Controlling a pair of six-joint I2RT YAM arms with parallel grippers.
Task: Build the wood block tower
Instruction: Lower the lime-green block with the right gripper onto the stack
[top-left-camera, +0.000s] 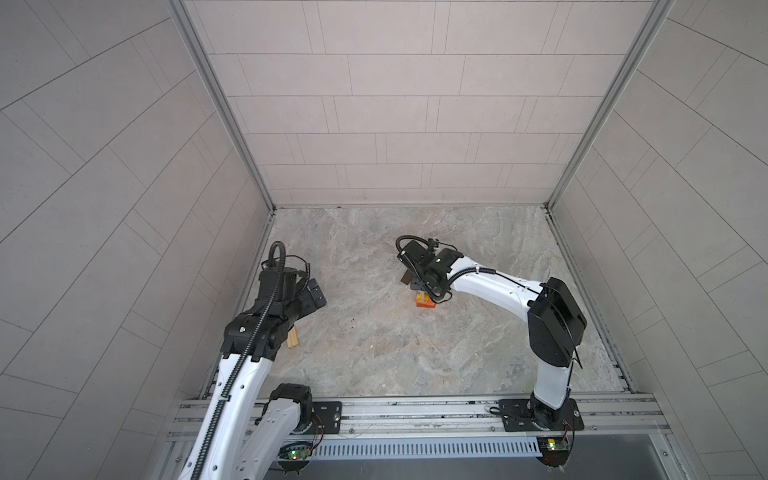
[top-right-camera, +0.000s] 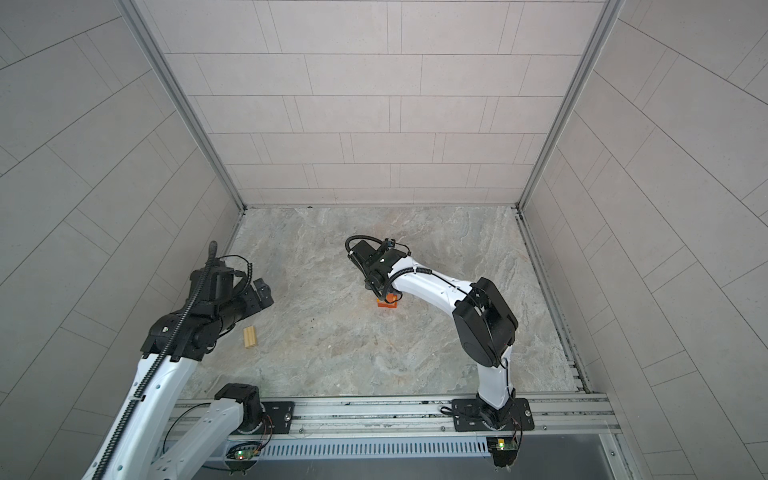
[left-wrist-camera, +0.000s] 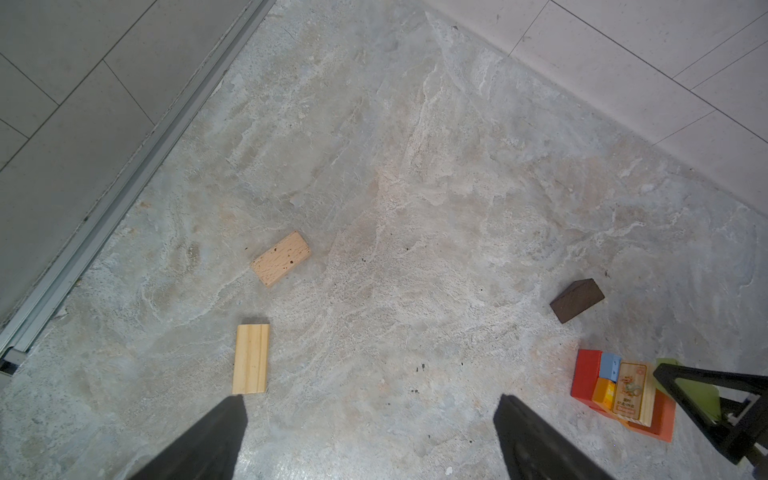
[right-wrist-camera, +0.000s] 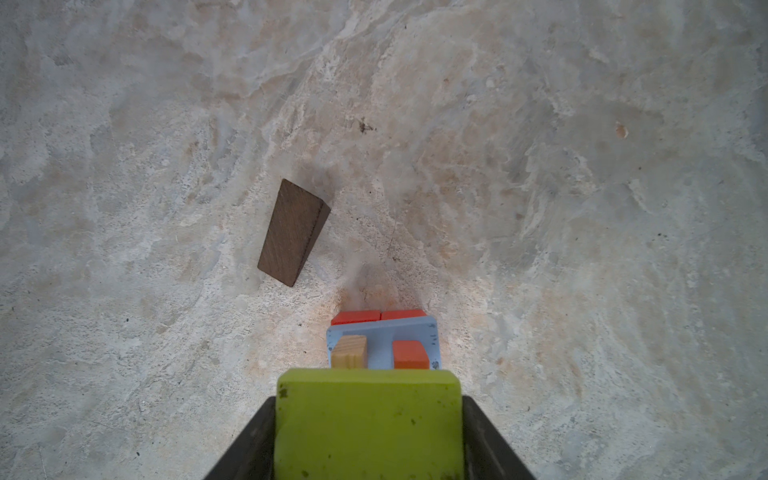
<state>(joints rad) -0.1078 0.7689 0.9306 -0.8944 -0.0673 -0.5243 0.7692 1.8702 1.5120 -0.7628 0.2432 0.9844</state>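
— Two grippers, two different states. The right gripper (right-wrist-camera: 369, 432) is clamped on a green block (right-wrist-camera: 369, 419), one black finger (right-wrist-camera: 257, 440) pressed against each side, and it hangs directly over the tower (right-wrist-camera: 384, 343).

— Where does the tower stand?

— On the marbled table (top-left-camera: 374, 353), a little past centre toward one o'clock in both top views, mostly covered by the right wrist there; only its orange base (top-right-camera: 386, 304) peeks out. From the right wrist camera the layers show: red-orange bricks (right-wrist-camera: 376, 316) lowest, a light blue block (right-wrist-camera: 382, 332) across them, then a tan piece (right-wrist-camera: 350, 352) and an orange piece (right-wrist-camera: 410, 354) side by side.

— And the left gripper (left-wrist-camera: 370, 436)?

— Spread wide, nothing between its fingers (left-wrist-camera: 216, 440), hovering at about nine o'clock.

— Loose blocks?

— Three. A dark brown block (right-wrist-camera: 293, 232) lies flat just beside the tower, apart from it. A pale striped block (left-wrist-camera: 251, 359) sits close to the left fingertip, and a speckled tan block (left-wrist-camera: 281, 258) lies near it, the two not touching.
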